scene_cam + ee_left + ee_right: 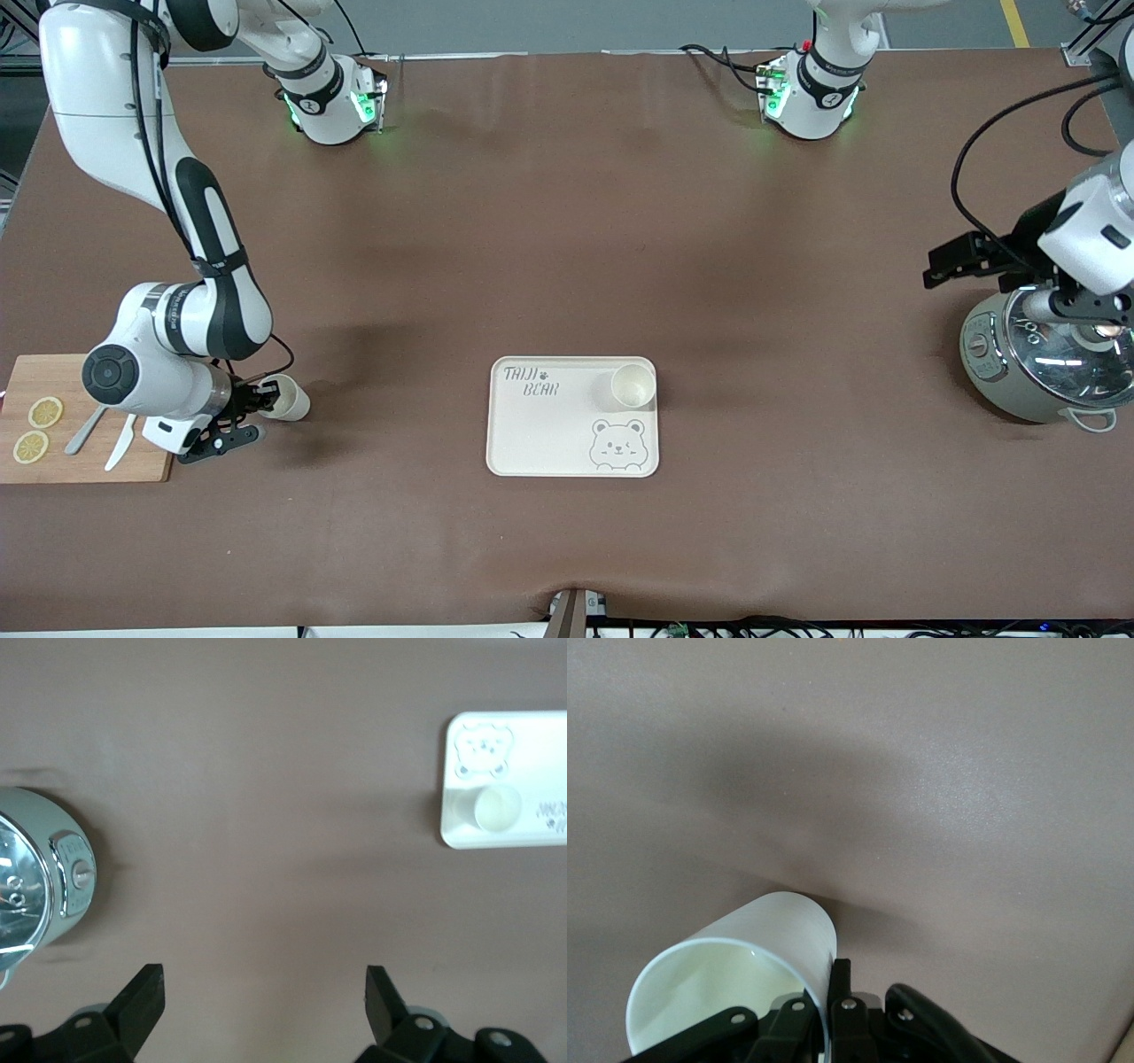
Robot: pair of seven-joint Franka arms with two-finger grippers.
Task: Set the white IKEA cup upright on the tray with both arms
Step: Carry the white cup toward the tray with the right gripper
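My right gripper [257, 400] is low over the table beside the cutting board, shut on the rim of a white cup [290, 398]. The cup lies on its side with its mouth toward the gripper. In the right wrist view one finger [840, 988] is outside the cup's [753, 948] wall and one inside. The cream tray [549, 434] with the bear drawing lies mid-table. A second white cup [633, 385] stands upright in its corner. My left gripper [952, 263] hangs open and empty beside the rice cooker; its wrist view shows the gripper [264, 979], the tray [540, 744] and that cup [496, 808].
A wooden cutting board [53, 372] with lemon slices [44, 412] and cutlery [120, 441] lies at the right arm's end. A grey rice cooker [1036, 363] with a glass lid stands at the left arm's end, under the left arm, and shows in the left wrist view [35, 877].
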